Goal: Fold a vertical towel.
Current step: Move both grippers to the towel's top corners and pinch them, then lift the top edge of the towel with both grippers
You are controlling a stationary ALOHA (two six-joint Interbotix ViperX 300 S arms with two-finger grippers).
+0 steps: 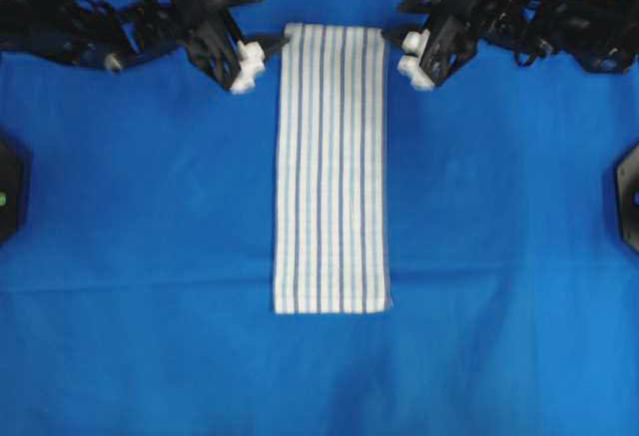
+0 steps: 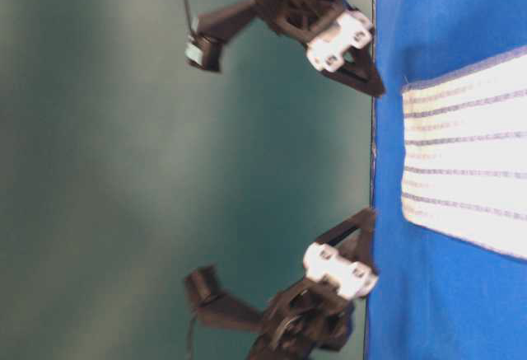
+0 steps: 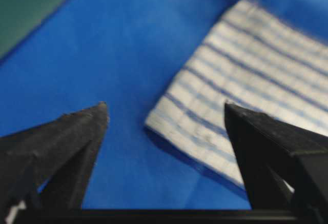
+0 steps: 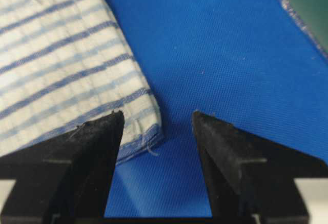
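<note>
White woven striped towel [image 1: 331, 167] lies flat, lengthwise, mid-desk on the large plain blue cloth [image 1: 140, 256]. Your left gripper [image 1: 268, 49] and right gripper [image 1: 397, 49] flank its far corners, fingers apart and empty. Risk: snagging the underlying cloth. Dull green wall [image 2: 99, 170] behind.

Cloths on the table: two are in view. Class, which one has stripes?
The towel, the narrow white cloth with blue and dark lengthwise stripes, lying flat in the middle. The other, the large blue cloth beneath it, is plain.
</note>
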